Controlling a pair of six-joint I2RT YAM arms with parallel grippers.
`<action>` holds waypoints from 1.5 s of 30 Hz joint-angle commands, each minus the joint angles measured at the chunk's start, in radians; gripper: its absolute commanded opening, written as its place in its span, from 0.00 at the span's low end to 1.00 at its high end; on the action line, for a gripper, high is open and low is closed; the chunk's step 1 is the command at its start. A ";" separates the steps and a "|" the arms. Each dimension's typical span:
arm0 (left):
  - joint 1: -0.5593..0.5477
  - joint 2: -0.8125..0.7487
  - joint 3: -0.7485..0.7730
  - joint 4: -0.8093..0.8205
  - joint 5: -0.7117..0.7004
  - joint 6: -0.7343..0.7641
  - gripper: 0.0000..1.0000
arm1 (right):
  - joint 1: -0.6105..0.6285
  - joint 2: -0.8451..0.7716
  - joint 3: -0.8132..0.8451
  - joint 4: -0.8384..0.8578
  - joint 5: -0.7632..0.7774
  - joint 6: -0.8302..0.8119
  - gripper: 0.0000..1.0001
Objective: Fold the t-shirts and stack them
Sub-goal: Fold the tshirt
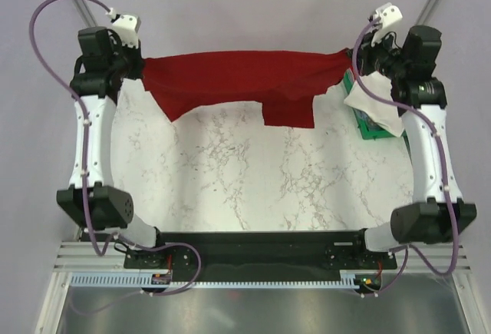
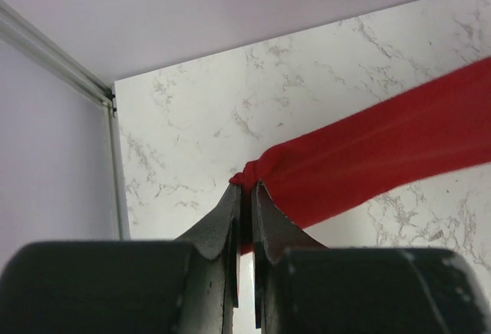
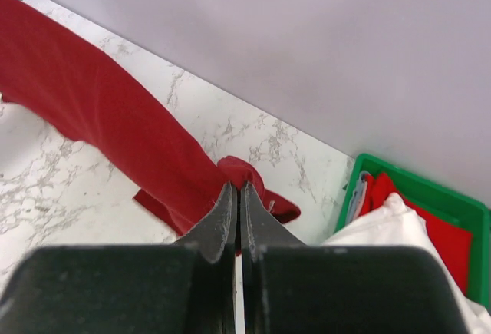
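Holding the dark red t-shirt (image 1: pixel 238 79) up between both arms, you have it strung as a band along the far edge of the table (image 1: pixel 253 184). Your left gripper (image 2: pixel 245 190) is clamped on the shirt's bunched left end, the jaws pressed together with red cloth between them. Your right gripper (image 3: pixel 236 192) is pinched the same way on the right end. The lower hem sags toward the left. A square flap hangs down right of the middle, over the tabletop; you cannot tell whether it touches the surface.

Between the two arms the near part of the top lies open, white marble with grey veins. On the right there is less room. The off-white t-shirt (image 1: pixel 376 100) is draped over the green bin (image 3: pixel 430 193) at the far right edge, just beside your right gripper and partly under that arm. More red cloth (image 3: pixel 445 238) lies inside the bin.

Behind the far edge rises a plain lilac wall (image 1: pixel 245 4), and a pale rail (image 2: pixel 54 54) runs down to the table's far left corner.
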 commanded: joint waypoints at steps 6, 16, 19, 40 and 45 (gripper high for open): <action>0.020 -0.453 -0.243 0.068 -0.032 0.043 0.02 | -0.007 -0.447 -0.148 -0.049 0.064 -0.044 0.00; 0.020 -0.614 -0.231 0.033 -0.032 0.097 0.02 | -0.007 -0.584 -0.019 -0.213 0.093 -0.073 0.00; 0.020 -0.591 -0.256 0.035 -0.003 0.085 0.02 | -0.007 -0.552 -0.055 -0.201 0.089 -0.074 0.00; -0.043 0.380 -0.325 0.205 0.042 0.051 0.02 | 0.033 0.452 -0.153 0.250 0.055 0.027 0.00; -0.041 0.561 -0.103 0.187 0.007 0.023 0.02 | 0.079 0.739 0.168 0.244 0.151 0.006 0.00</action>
